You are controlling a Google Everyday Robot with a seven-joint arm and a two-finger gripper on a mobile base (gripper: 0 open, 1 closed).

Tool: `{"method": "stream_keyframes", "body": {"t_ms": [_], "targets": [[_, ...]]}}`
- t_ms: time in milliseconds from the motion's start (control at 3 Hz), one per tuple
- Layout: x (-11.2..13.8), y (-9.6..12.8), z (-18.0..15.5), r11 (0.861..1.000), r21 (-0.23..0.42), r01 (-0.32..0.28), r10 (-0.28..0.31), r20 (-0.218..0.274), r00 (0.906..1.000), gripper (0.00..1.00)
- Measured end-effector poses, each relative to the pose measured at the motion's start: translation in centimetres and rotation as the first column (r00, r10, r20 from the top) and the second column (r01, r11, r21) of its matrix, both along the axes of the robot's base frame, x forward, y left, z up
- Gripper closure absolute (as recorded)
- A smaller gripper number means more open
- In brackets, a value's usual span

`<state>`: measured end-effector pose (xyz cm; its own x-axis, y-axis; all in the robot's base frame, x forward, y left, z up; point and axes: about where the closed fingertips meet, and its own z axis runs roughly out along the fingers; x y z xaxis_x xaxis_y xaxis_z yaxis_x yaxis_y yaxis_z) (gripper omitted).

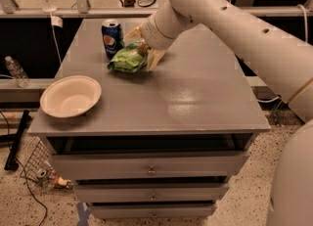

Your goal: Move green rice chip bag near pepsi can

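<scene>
The green rice chip bag (127, 58) lies crinkled on the grey table (195, 98), just right of and in front of the pepsi can (112, 38), almost touching it. The can stands upright near the table's back left. My gripper (143, 48) reaches in from the right on the white arm (220, 19). Its tan fingers (153, 59) stand apart, one behind and one in front of the bag's right end. The bag rests on the table.
A pale bowl (71, 96) sits at the table's front left edge. A clear plastic bottle (16, 71) stands on a ledge to the left of the table. Drawers (151, 169) are below the table top. Cables and clutter lie on the floor at left.
</scene>
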<state>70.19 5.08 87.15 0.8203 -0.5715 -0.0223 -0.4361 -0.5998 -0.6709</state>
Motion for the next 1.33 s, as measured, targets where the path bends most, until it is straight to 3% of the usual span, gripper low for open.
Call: {"method": "stream_keyframes", "body": {"t_ms": [667,1000,1333], "targets": [[0.0,0.2,-0.1,1.000,0.001,-0.004,0.004,-0.002,1.0000,0.00],[-0.1,-3.0,0.9,0.997,0.027,0.075,-0.075,0.015,0.9971,0.00],[-0.6,-8.3,2.7,0.975,0.056,0.217,-0.219,0.050,0.9744,0.00]]}}
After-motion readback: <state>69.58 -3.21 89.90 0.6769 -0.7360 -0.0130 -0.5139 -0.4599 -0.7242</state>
